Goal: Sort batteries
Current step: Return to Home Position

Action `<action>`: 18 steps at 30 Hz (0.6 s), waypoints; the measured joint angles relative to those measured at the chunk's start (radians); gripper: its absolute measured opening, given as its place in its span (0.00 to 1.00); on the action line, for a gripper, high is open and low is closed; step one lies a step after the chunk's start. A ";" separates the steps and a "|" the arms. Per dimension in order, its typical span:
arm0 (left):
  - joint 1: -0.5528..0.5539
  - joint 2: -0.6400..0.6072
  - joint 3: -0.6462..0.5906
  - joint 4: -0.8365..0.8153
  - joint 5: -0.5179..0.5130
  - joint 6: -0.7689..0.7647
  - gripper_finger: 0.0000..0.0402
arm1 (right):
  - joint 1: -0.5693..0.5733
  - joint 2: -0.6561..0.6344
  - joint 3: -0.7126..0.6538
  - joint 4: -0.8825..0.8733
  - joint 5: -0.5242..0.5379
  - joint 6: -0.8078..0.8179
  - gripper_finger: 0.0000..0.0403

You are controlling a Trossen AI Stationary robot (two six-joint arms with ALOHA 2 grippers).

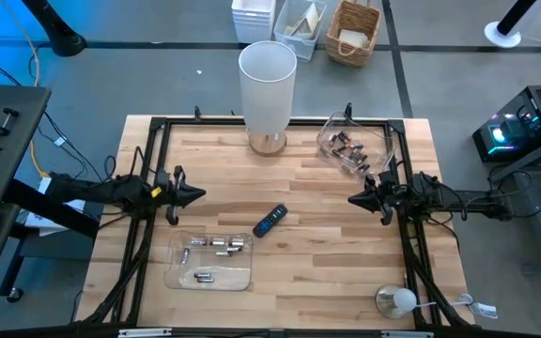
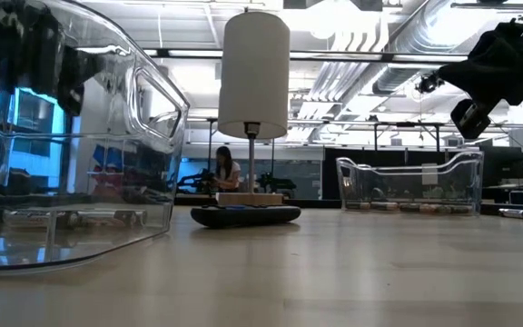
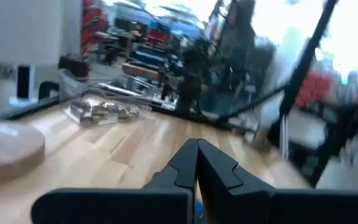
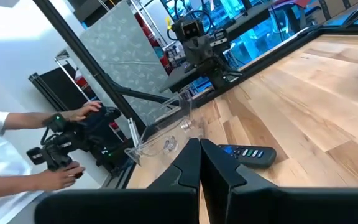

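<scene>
Left gripper point(image 1: 195, 195): out at 9 o'clock on the table point(image 1: 299, 272), hanging above the wood just inside the frame rail. Fingers pressed tight together, nothing between them.
Right gripper point(image 1: 353, 199): straight across at 3 o'clock, tip aimed back at its partner. Its fingers are pressed together too, and it carries nothing.
Remote point(image 1: 270, 221): right between the two tips, about the middle of the table. It lies flat and slanted, well apart from both grippers.
Silver batteries point(image 1: 216, 246): down at 7 o'clock, lying on the floor of the near clear bin point(image 1: 178, 274). Most sit in a loose cluster towards its far side, with a couple nearer the table's front edge.
Darker batteries point(image 1: 347, 150): up at 1 o'clock, heaped in the far clear bin point(image 1: 332, 124), which sits at an angle by the table's far right corner.
Lamp point(image 1: 268, 89): dead on 12 o'clock, with a white cylinder shade and a round wooden base at the far edge.
White bulb point(image 1: 402, 299): 5 o'clock corner, cord trailing off to the side.
Person's hand point(image 4: 84, 111): beyond the table on the right wrist view, white sleeve, resting on a black device point(image 4: 79, 138).
</scene>
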 joint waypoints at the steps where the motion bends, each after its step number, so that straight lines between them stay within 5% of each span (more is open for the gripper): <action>1: 0.028 0.000 0.000 -0.010 0.042 0.046 0.00 | 0.000 0.000 0.000 0.000 0.000 0.000 0.00; 5: 0.126 0.000 0.000 -0.039 0.206 0.168 0.00 | 0.000 0.000 0.000 0.000 0.000 0.000 0.00; 18: 0.106 0.009 0.000 -0.037 0.215 0.166 0.00 | 0.000 0.000 0.000 0.000 0.000 0.000 0.00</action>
